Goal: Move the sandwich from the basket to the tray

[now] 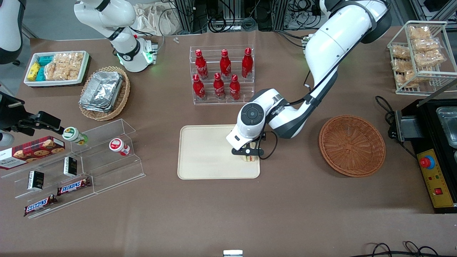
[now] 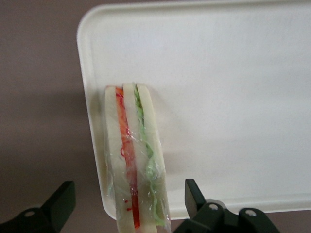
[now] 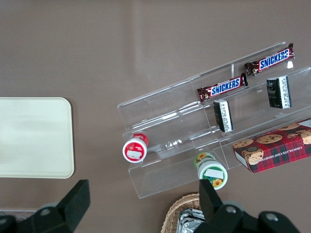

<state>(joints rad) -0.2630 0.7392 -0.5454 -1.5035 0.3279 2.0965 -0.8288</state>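
The sandwich (image 1: 250,158) (image 2: 133,160), a wedge of white bread with orange-red and green filling in clear wrap, stands on edge on the cream tray (image 1: 203,157) (image 2: 233,97), at the rim nearest the working arm's end. My left gripper (image 1: 248,152) (image 2: 128,188) hovers just over it, open, one black finger on each side of the sandwich with a gap to the wrap on both sides. The round reddish-brown wicker basket (image 1: 351,145) sits on the table beside the tray, toward the working arm's end, with nothing in it.
A clear rack of red bottles (image 1: 222,75) stands farther from the front camera than the tray. Toward the parked arm's end are an acrylic shelf with snacks (image 1: 76,167), a tan basket of foil containers (image 1: 104,92) and a white snack bin (image 1: 57,67). A black machine (image 1: 433,150) lies past the wicker basket.
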